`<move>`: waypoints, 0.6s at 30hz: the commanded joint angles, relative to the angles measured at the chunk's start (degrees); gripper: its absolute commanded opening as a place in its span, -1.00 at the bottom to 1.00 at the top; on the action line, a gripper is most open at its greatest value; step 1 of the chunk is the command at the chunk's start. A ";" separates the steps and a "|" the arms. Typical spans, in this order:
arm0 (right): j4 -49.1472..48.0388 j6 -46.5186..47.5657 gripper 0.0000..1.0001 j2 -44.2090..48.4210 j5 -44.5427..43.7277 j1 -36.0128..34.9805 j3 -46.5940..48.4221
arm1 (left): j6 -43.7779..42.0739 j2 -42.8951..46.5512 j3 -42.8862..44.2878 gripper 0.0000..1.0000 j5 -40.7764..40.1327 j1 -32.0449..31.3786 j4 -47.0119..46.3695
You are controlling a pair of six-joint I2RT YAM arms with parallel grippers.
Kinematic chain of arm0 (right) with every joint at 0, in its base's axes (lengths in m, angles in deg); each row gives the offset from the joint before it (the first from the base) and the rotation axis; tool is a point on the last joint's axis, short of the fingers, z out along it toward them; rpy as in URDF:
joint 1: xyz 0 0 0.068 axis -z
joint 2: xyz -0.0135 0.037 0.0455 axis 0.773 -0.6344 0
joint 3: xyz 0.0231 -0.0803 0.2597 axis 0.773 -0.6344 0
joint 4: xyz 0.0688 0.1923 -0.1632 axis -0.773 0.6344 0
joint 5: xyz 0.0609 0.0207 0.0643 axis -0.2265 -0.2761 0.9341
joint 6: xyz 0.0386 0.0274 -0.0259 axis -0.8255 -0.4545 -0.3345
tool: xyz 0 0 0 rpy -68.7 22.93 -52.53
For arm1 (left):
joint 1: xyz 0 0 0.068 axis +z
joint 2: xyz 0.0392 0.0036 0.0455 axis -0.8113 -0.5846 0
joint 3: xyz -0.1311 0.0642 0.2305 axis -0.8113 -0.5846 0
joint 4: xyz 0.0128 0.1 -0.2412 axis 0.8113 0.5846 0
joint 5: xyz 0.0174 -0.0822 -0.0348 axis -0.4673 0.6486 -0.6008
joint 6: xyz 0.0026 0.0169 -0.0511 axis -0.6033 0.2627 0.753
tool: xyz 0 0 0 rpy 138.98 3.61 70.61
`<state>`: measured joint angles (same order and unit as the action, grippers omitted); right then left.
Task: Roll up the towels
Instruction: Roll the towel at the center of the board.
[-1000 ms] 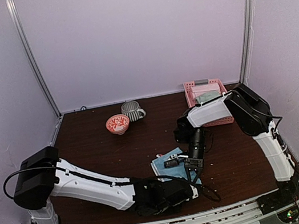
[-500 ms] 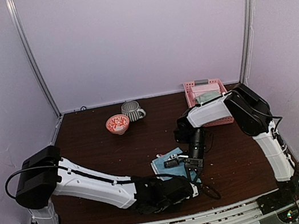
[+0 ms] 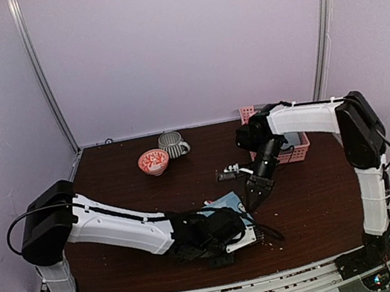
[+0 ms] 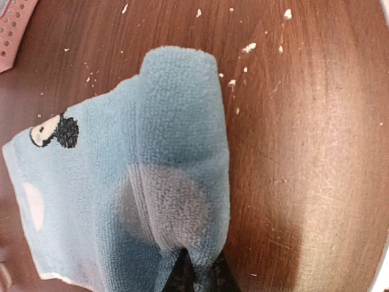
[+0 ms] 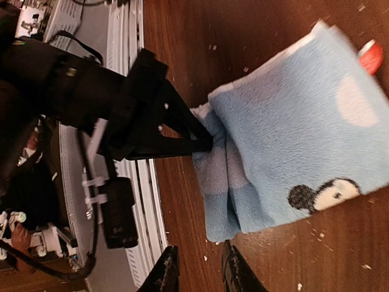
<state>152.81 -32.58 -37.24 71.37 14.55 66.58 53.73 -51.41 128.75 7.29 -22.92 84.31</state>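
Jaws, L: left gripper [image 4: 197,275] pinched shut on near edge of blue towel [image 4: 176,152]; a fold humps up over the pinch, which we read as the roll's first turn.
Jaws, R: right gripper [image 5: 197,271] apart, nothing btwn, lifted off the wood just beside towel; we judge it's clear so L can work.
Towel: front-centre on table [image 3: 326,206], partly doubled over, print side up.
Specks: white specks [image 4: 249,47] on wood around it.
Basket: pink basket [image 3: 298,150] far right, well apart; contents hidden by R arm.
Bowl/mug: bowl [image 3: 154,161] + mug [image 3: 172,144] at back, uninvolved.
Next: we'd expect L to let go and stay by the towel, R heading to the basket to grab something.
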 commanded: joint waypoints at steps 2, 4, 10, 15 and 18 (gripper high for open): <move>-2.79 0.69 -0.50 11.97 1.65 7.14 0.15 | 3.23 -0.81 0.33 -0.93 22.95 5.04 5.73; -5.79 0.39 -0.52 16.67 2.27 10.02 -1.96 | 4.44 -1.11 1.23 -0.94 30.63 7.52 5.94; -18.73 -1.51 -0.51 33.80 2.97 14.38 -15.66 | 10.20 -5.08 2.43 -0.96 56.52 15.59 4.85; -18.45 7.58 -0.42 43.44 2.73 13.56 -24.95 | 15.36 -10.08 5.33 -0.97 68.34 18.54 4.73; -19.83 10.60 -0.40 47.06 -1.89 9.55 -30.01 | 18.69 -12.08 5.90 -0.97 71.91 20.08 3.34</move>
<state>135.98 -27.82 6.43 73.19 27.95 41.45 66.47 -59.89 134.08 68.07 -3.71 86.28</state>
